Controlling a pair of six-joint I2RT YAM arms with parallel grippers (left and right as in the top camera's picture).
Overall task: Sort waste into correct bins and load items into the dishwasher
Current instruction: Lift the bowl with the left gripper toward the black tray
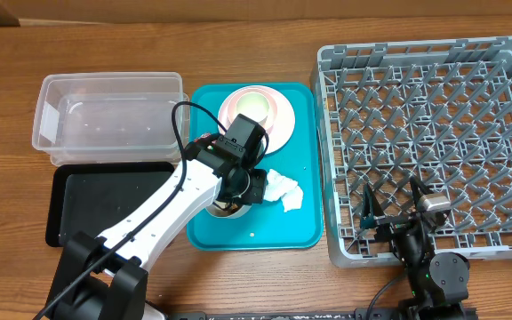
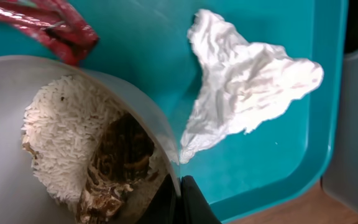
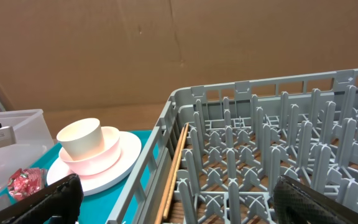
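Note:
My left gripper (image 1: pixel 236 189) is over the teal tray (image 1: pixel 300 227), shut on the rim of the white bowl (image 1: pixel 223 208). In the left wrist view its fingers (image 2: pixel 182 202) pinch the bowl's wall (image 2: pixel 5 180). The bowl holds white rice (image 2: pixel 67 124) and a brown scrap (image 2: pixel 117 165). The crumpled white napkin (image 2: pixel 241 102) lies on the tray to the right, and it also shows in the overhead view (image 1: pixel 284 189). The red wrapper (image 2: pixel 42 22) lies beside the bowl. My right gripper (image 1: pixel 389 213) is open and empty over the grey dish rack's (image 1: pixel 434 133) front left corner.
The small cup (image 1: pixel 252 104) sits in a pink bowl on a white plate (image 1: pixel 278 124) at the back of the teal tray. The clear tub (image 1: pixel 105 120) and black tray (image 1: pixel 105 200) stand to the left. A wooden stick (image 3: pixel 176 168) lies inside the rack along its left wall.

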